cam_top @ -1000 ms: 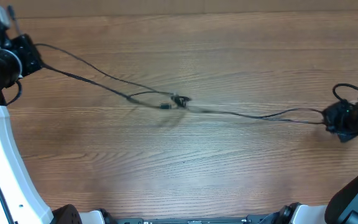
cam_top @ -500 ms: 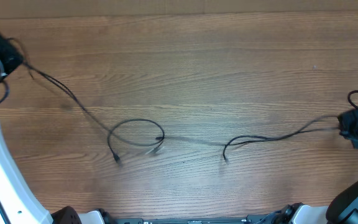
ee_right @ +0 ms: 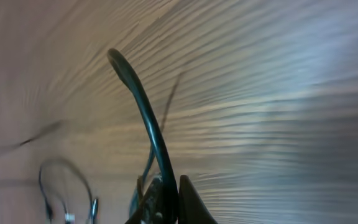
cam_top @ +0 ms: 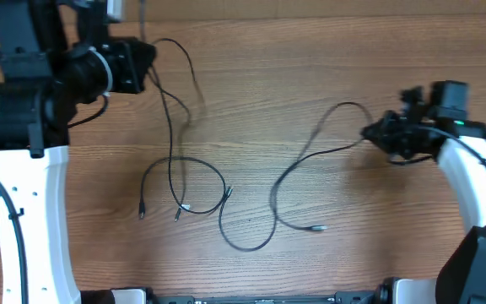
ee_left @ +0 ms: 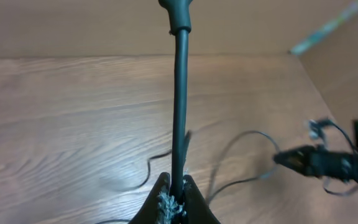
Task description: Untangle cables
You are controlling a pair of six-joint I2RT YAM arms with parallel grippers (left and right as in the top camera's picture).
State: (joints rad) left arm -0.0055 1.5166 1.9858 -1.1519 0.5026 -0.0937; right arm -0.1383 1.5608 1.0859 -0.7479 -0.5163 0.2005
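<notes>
Thin black cables lie slack on the wooden table. My left gripper [cam_top: 146, 66] is at the back left, shut on one cable [cam_top: 171, 127] that arcs up, then drops to a loop [cam_top: 194, 165] with small plugs near the front [cam_top: 178, 215]. In the left wrist view the jaws [ee_left: 174, 194] pinch this cable [ee_left: 179, 106]. My right gripper [cam_top: 369, 133] is at the right, shut on a second cable [cam_top: 310, 152] that curves down to a silver-tipped plug [cam_top: 317, 228]. In the right wrist view the jaws [ee_right: 169, 196] clamp that cable [ee_right: 145, 106]. The loops overlap near the front centre [cam_top: 245, 245].
The white left arm [cam_top: 32, 211] runs down the left side and the white right arm [cam_top: 479, 177] down the right side. The table's back edge [cam_top: 310, 15] meets a wall. My right gripper also shows in the left wrist view [ee_left: 316, 163].
Both grippers have moved inward toward the middle. The cables, stretched out across the table before, have gone slack and now lie in overlapping loops at the front centre.
</notes>
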